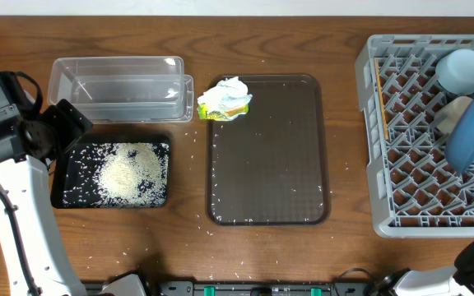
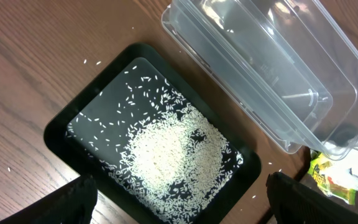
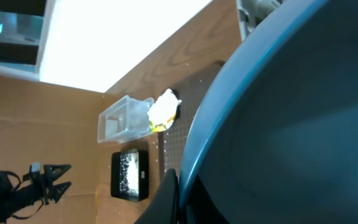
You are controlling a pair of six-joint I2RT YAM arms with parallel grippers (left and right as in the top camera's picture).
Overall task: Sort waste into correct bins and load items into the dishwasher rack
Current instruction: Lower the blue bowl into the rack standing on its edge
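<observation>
Black tray (image 1: 161,199) holds rice (image 1: 126,173) | left gripper (image 2: 188,208) above it, jaws apart | right gripper (image 3: 178,198) clamped on dark-blue bowl (image 3: 291,124) over grey rack (image 1: 401,123) | tissue (image 1: 225,99) on brown tray (image 1: 270,164)

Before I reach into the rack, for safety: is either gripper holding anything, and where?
Right gripper pinches the dark-blue bowl by its rim, it seems; left gripper is open, empty.

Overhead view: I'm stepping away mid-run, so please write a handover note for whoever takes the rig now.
Left end effector: open, over the black tray.
Right end effector: shut on the dark-blue bowl's rim.
Done: rice in black tray; light-blue bowl in the dishwasher rack.
Left: tissue with wrapper, on the brown tray's corner, goes to the empty clear tub; stray grains lie around.
</observation>
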